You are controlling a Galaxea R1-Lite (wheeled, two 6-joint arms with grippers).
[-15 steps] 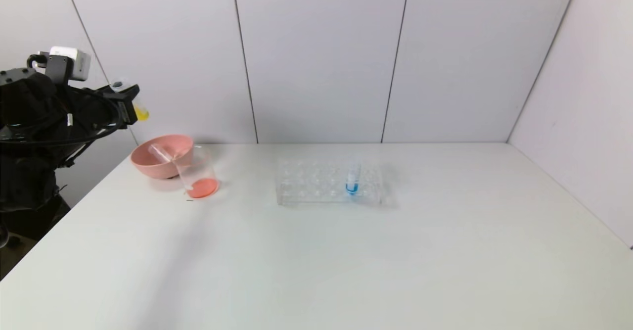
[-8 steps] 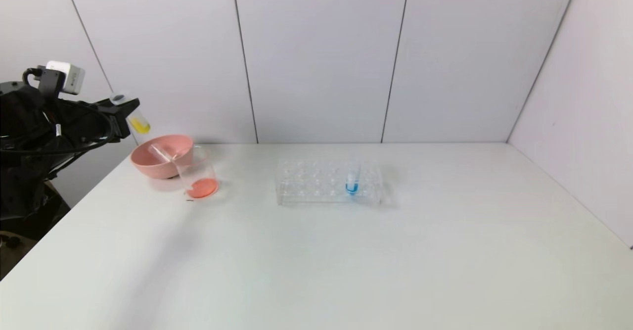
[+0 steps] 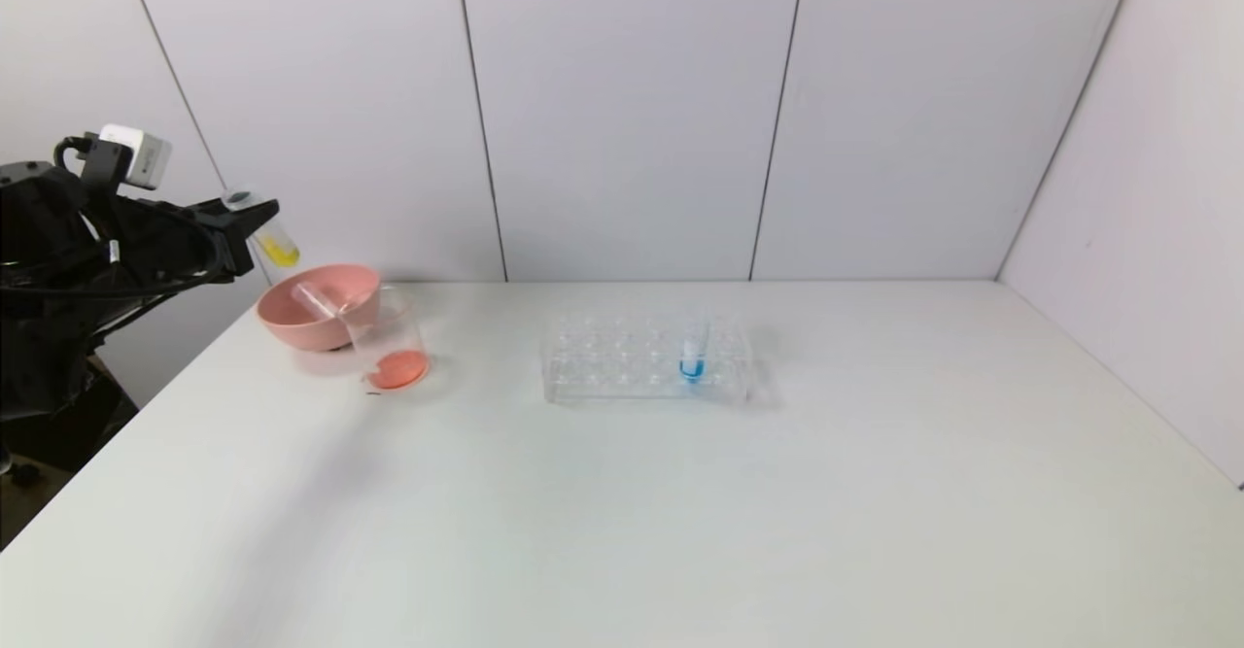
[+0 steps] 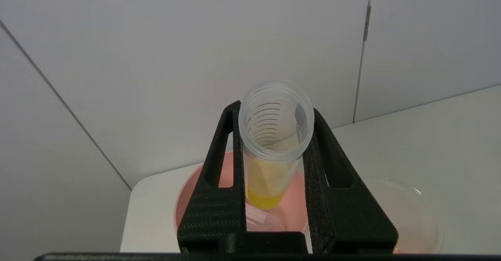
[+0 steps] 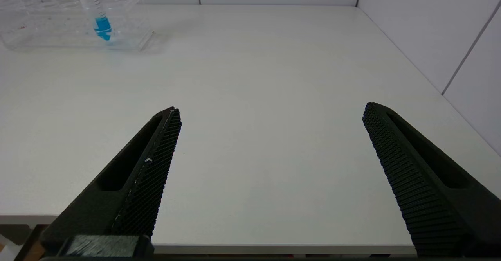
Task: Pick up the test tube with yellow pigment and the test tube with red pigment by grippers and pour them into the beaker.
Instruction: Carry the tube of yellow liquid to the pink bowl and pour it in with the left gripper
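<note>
Black left gripper (image 4: 274,135) fingers (image 4: 219,167) clamp yellow test tube (image 4: 272,151); right gripper (image 5: 270,116) wide apart.

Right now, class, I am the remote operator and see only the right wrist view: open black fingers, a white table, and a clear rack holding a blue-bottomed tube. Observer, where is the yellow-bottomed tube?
Observer: The left gripper has its fingers shut on the slim clear test tube with yellow pigment, in the air beside the round pink bowl.
Operator: Is it emptied?
Observer: No, yellow liquid sits at its bottom end.
Operator: And the beaker?
Observer: The clear straight-sided beaker stands right beside that bowl, with red-orange liquid at its bottom.
</note>
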